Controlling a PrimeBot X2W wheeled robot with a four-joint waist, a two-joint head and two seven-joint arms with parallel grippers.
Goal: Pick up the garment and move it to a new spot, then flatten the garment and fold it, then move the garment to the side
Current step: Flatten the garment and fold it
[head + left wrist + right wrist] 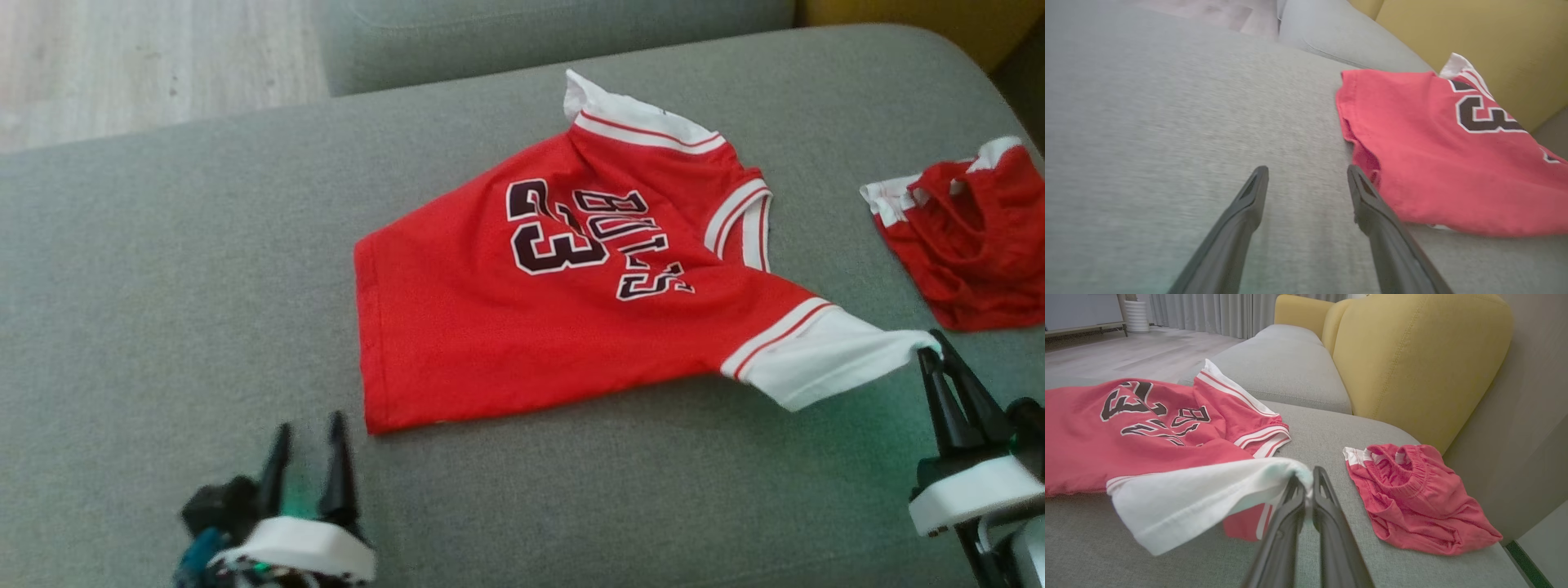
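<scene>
- our right gripper (pixel 1306 482) has its two long dark fingers pressed together on a corner of the white sleeve (pixel 1200 498) of the red short-sleeved jersey (pixel 522 327); the cloth is pinched right at the fingertips.
- from that grip the sleeve stretches away to the gripper's left, lifted a little off the seat: first plain white, then a band of red and white stripes, then the red body.
- the rest of the jersey lies spread on the grey woven sofa seat (pixel 163 286), ahead and to the left of the right gripper. its black lettering "bulls" and the number "23" face up.
- the jersey's other white sleeve stands up in a fold at the far edge, well beyond both grippers.
- our left gripper (pixel 310 425) holds its fingers wide apart with nothing between them, low over bare grey fabric.
- the jersey's hem corner lies just ahead of the left gripper, beside its right finger. in the left wrist view the red edge sits right against that finger, and we cannot tell whether they touch.
- a crumpled pair of red shorts with white trim (pixel 1412 494) lies on the same seat, ahead and to the right of the right gripper, apart from the jersey.
- a yellow padded backrest (pixel 1412 367) rises beyond the shorts, further to that gripper's right.
- a pale wooden floor (pixel 122 65) shows past the sofa's edge, far ahead of the left gripper.
</scene>
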